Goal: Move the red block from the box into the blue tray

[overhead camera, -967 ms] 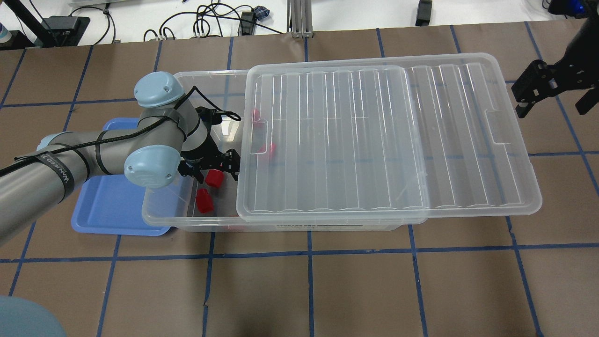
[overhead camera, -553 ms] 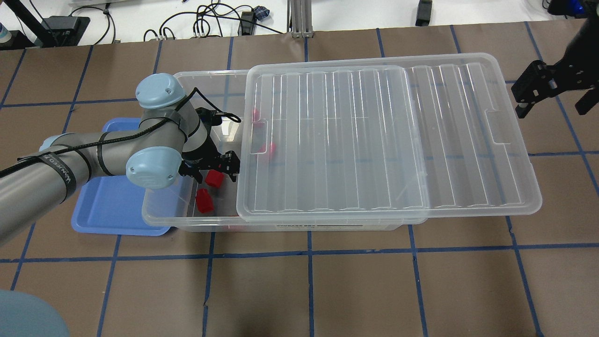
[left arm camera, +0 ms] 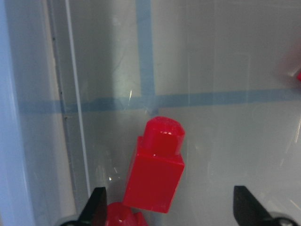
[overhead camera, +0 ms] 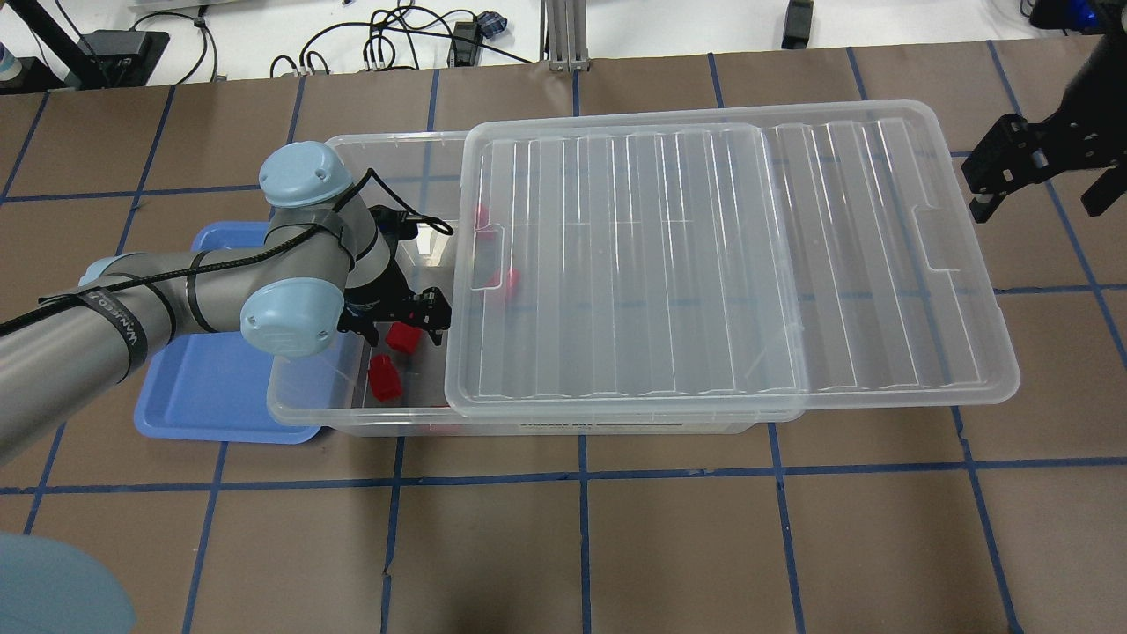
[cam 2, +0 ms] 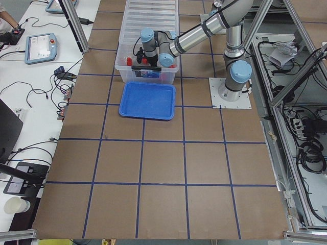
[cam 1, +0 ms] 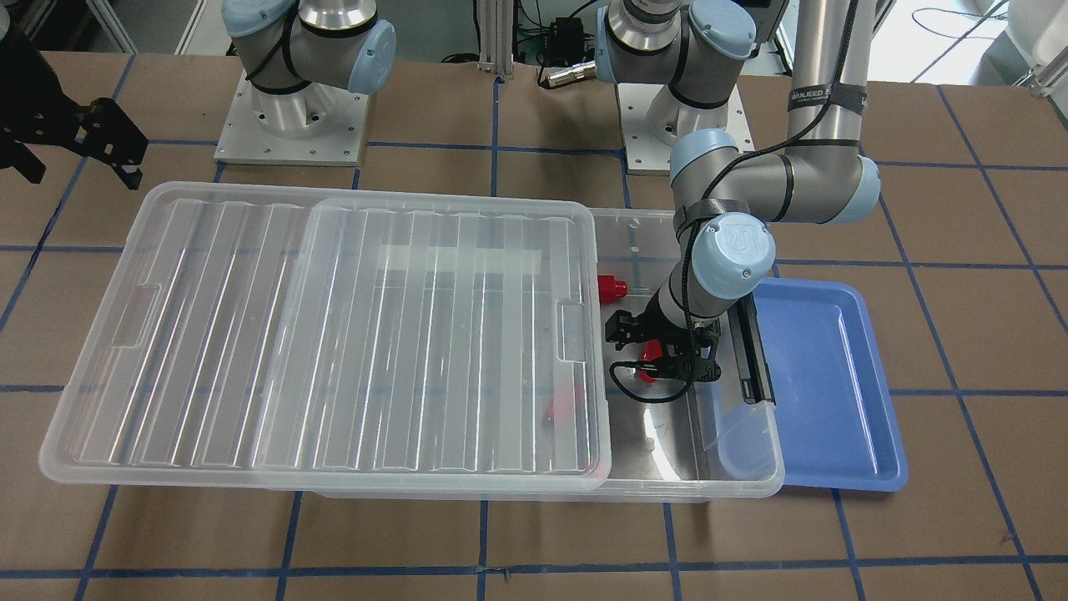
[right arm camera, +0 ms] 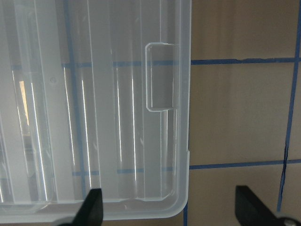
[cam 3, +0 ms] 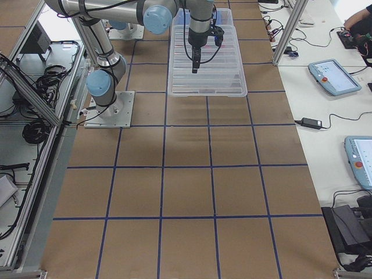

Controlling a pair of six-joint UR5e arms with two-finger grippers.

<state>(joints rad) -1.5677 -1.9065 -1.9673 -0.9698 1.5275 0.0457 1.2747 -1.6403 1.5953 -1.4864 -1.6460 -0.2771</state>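
Inside the box (overhead camera: 396, 138), the red block (left arm camera: 155, 172): glossy, round-stubbed.

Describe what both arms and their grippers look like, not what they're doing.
Both the left arm and right arm are silver-grey tubes with pale blue round joint caps. A black cable runs along the left arm under black straps; one band carries white lettering. The left gripper and right gripper are black, each with two slim jaws.

red block (left arm camera: 155, 174): we are seeing glossy, smooth plastic
box (overhead camera: 304, 407): we are seeing clear, shiny plastic
blue tray (overhead camera: 202, 387): we are seeing smooth plastic
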